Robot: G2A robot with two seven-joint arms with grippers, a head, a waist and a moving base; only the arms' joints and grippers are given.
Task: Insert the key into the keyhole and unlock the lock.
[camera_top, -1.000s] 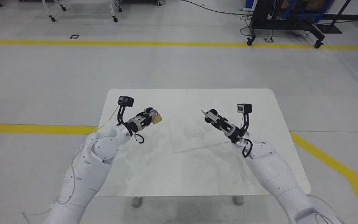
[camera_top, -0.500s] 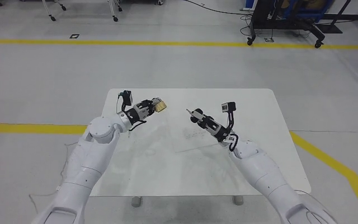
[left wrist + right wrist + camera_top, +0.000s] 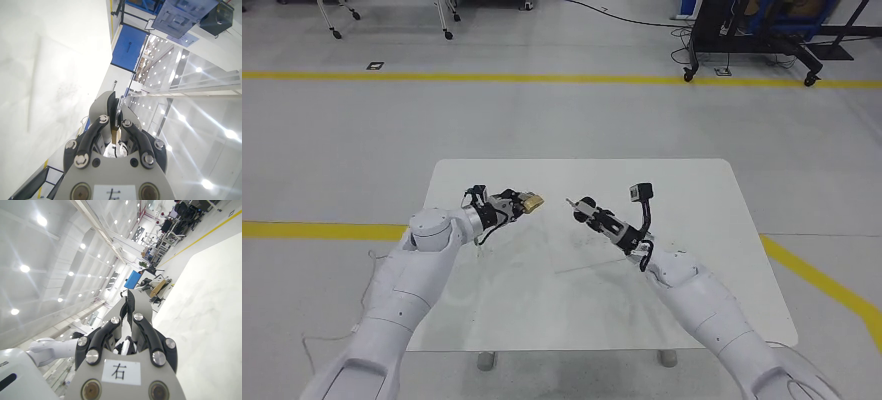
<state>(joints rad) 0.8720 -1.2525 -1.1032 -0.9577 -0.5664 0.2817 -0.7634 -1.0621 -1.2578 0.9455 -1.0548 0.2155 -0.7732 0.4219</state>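
Note:
A brass padlock (image 3: pixel 531 202) hangs above the white table (image 3: pixel 697 200), left of its middle, and my left gripper (image 3: pixel 514 205) is shut on it. In the left wrist view the brass body (image 3: pixel 115 135) sits between the fingers and the steel shackle (image 3: pixel 121 103) pokes past the tips of my left gripper (image 3: pixel 117 106). My right gripper (image 3: pixel 585 210) hovers a short gap to the right, shut on a thin silver key (image 3: pixel 569 203) that points at the padlock. The right wrist view shows my right gripper (image 3: pixel 130 297) closed, with the padlock (image 3: pixel 158 287) just beyond.
A faint scuffed patch (image 3: pixel 592 240) marks the table's middle. Table edges lie far from both grippers. A yellow floor line (image 3: pixel 302 230) runs past the table, and a dark wheeled rack (image 3: pixel 752 35) stands far behind.
Both grippers have closed in on each other above the table: the key has moved left and the padlock a little right, so the gap between them is much smaller.

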